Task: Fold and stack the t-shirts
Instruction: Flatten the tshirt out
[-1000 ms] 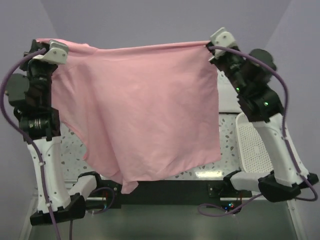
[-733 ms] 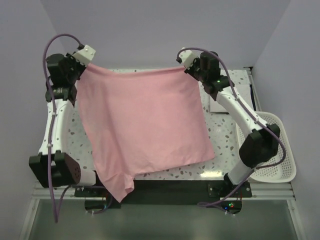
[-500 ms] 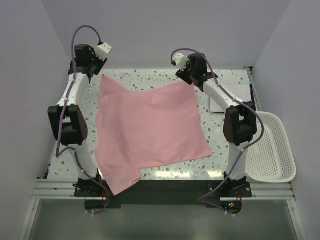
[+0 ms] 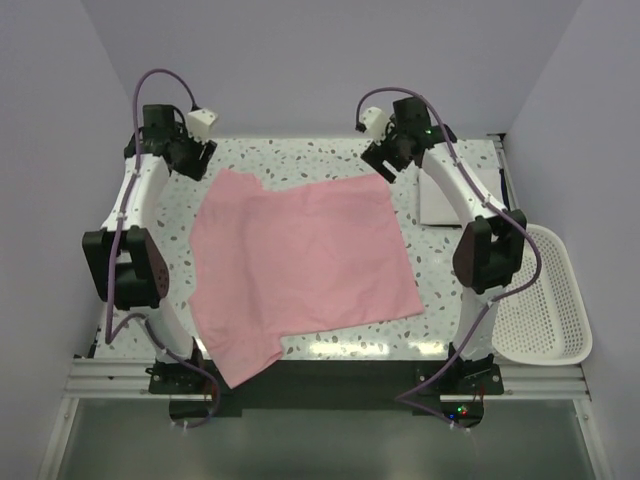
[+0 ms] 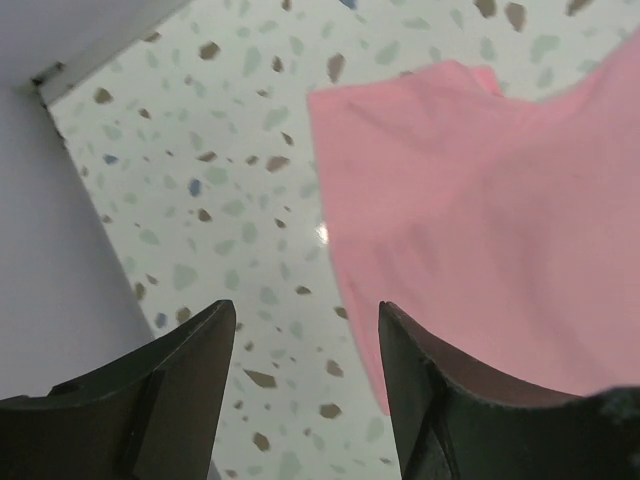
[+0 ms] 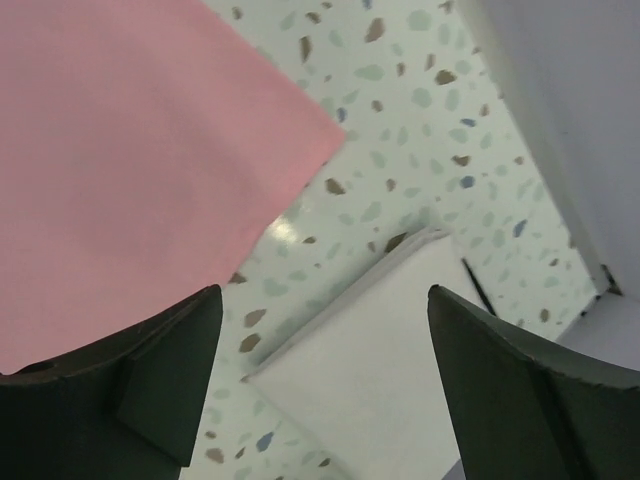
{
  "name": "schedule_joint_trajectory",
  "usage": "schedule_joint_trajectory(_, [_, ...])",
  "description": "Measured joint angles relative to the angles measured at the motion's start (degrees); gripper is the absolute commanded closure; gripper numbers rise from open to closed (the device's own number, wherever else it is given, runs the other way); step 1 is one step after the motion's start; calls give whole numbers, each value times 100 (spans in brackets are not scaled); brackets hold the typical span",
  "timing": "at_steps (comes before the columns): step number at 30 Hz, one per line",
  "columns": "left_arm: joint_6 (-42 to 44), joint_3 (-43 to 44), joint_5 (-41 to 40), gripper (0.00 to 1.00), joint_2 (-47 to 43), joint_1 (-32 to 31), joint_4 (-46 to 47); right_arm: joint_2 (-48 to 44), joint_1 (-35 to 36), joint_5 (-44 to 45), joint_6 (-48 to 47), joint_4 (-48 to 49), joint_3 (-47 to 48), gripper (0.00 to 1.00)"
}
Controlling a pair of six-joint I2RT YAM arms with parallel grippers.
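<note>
Item one: a pale pink t-shirt (image 4: 300, 260) of plain soft cloth is laid out flat and unfolded across the middle of the speckled surface (image 4: 330, 152). Its body is spread as a broad, roughly square sheet, set slightly askew. A small turned-over flap is seen at the far left corner, and light creases are shown along the left side. A narrow tongue of cloth at the near left corner is draped over the surface's near edge. Item two: a white t-shirt (image 6: 380, 370), folded into a neat rectangle, is laid flat near the pink one's far right corner, with bare surface shown between them.
</note>
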Motion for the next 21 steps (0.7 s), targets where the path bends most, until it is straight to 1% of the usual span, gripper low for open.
schedule_joint_trajectory(2, [-103,-621,256,36,-511,0,-238,-35,24,-306,79,-522,24,13])
schedule_joint_trajectory(5, [-236,-1471,492,36,-1051,0,-411,-42,72,-654,186,-1180,-72,14])
schedule_joint_trajectory(9, [-387,-2306,564,37,-1228,0,-627,-44,160,-911,319,-1587,-627,15])
schedule_joint_trajectory(13, [-540,-2699,509,39,-1038,0,-767,-4,229,-973,422,-1718,-1121,16])
schedule_joint_trajectory(21, [-730,-2699,173,41,-157,0,-621,339,249,-885,426,-1497,-1475,16])
